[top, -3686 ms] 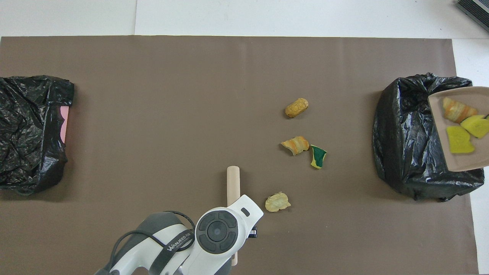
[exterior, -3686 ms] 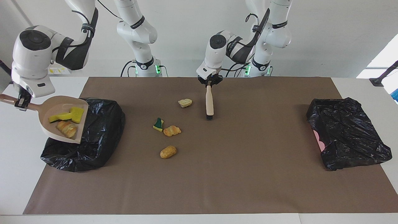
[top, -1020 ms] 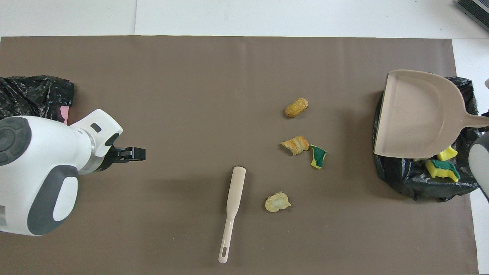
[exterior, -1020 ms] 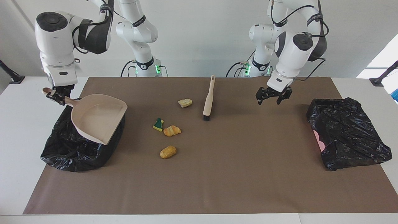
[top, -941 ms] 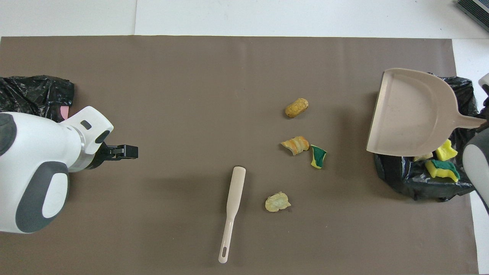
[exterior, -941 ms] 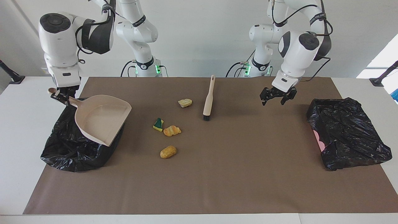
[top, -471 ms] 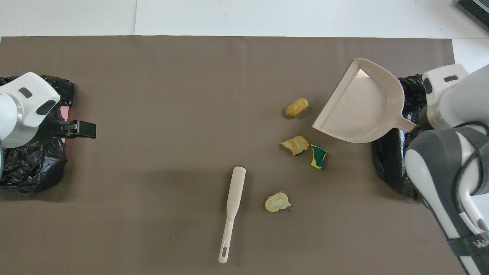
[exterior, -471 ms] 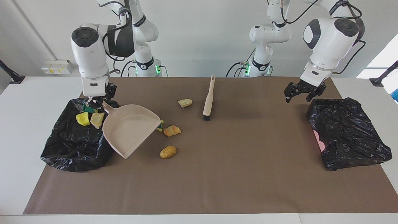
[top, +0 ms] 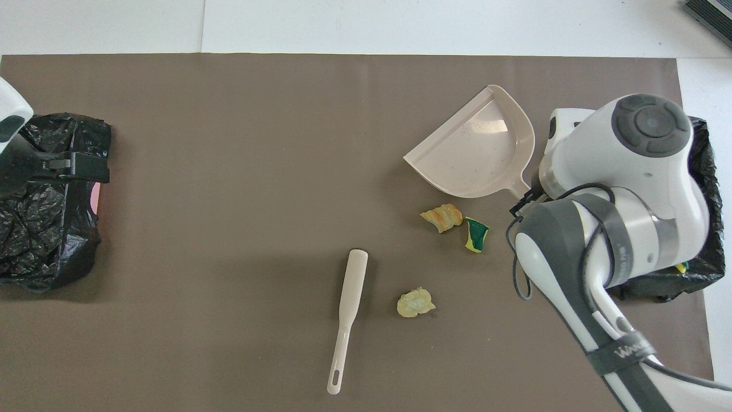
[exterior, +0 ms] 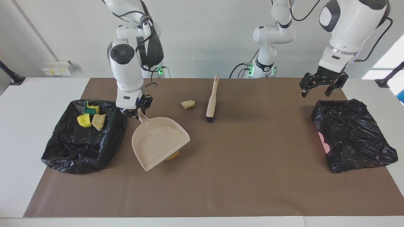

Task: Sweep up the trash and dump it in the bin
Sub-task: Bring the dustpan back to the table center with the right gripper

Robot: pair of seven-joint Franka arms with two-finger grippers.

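I have the right gripper (exterior: 136, 111) clenched on the dustpan (exterior: 159, 140) handle at centre-left of the facing view; the left gripper (exterior: 322, 84) hangs released over the upper right. Loose trash (top: 441, 217) lies mid-frame overhead: light, squashy foam that should skid or bounce, so I'd sweep gently with the brush (exterior: 212, 99). The mat (exterior: 252, 176) below is open.

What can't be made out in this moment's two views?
Facing view: the dustpan covers the striped chunk, the green-faced chunk and most of the brown chunk.
Overhead view: the dustpan hides the brown chunk; the right arm hides part of the right gripper and most of the bin.
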